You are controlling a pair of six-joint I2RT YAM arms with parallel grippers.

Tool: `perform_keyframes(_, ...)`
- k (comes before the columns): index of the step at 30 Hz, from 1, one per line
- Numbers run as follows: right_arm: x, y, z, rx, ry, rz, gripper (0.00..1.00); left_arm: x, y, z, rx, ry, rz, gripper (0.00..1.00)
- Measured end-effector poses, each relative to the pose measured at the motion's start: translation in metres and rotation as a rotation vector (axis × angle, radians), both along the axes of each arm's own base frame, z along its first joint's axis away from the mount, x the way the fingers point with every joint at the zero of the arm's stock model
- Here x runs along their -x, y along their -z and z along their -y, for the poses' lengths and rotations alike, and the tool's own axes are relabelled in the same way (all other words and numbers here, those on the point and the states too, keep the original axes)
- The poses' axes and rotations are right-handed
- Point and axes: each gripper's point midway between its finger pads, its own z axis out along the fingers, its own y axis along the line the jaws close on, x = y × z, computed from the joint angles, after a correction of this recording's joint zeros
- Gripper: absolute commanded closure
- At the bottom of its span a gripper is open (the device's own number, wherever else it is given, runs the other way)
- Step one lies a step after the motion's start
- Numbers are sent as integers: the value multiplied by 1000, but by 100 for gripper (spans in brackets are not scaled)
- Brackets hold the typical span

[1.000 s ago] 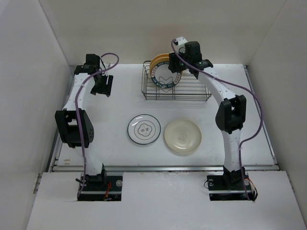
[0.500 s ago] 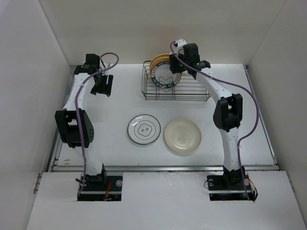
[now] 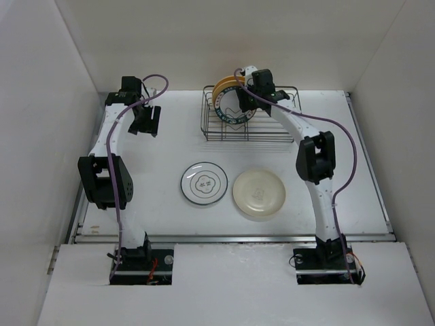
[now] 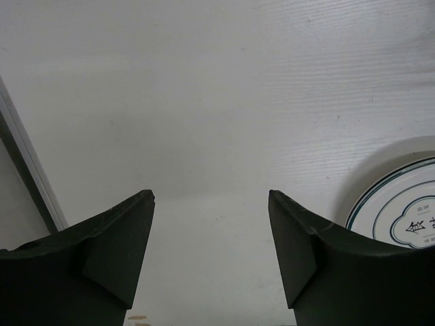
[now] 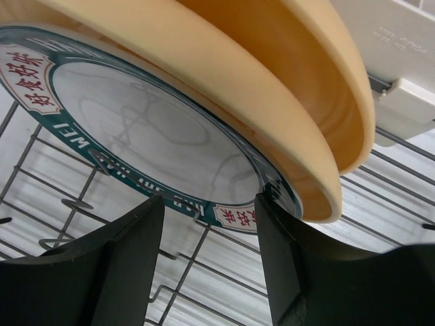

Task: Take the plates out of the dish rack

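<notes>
The black wire dish rack (image 3: 272,134) stands at the back centre. In its left end stand a teal-rimmed plate (image 3: 233,113) and yellow-orange plates (image 3: 223,87) behind it. My right gripper (image 3: 249,102) is open at the teal plate's right rim; in the right wrist view the gripper (image 5: 207,204) has its jaws either side of the teal rim (image 5: 136,115), with the yellow-orange plates (image 5: 272,102) just behind the right jaw. A white ringed plate (image 3: 204,183) and a cream plate (image 3: 259,193) lie flat on the table. My left gripper (image 3: 147,122) is open and empty at the back left.
The rack's cream clip piece (image 5: 408,102) sits at the upper right in the right wrist view. White walls close in the table on three sides. The ringed plate's edge (image 4: 401,210) shows in the left wrist view, right of the open gripper (image 4: 211,197).
My right gripper has moved down to the teal plate's right rim. The left arm has not moved.
</notes>
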Motion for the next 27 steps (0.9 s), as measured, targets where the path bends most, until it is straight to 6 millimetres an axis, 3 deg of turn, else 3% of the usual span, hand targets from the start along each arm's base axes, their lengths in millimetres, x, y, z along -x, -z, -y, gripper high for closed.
perform_keyframes(7,8,-11,15,65,32,30,38,0,0,0,1,1,-1,35)
perform_keyframes(15,-2,-62,30,92,78,160,38,2,1,0,2,1,-7,35)
perform_keyframes(27,-3,-67,32,114,75,169,38,-3,22,1,5,-2,-73,35)
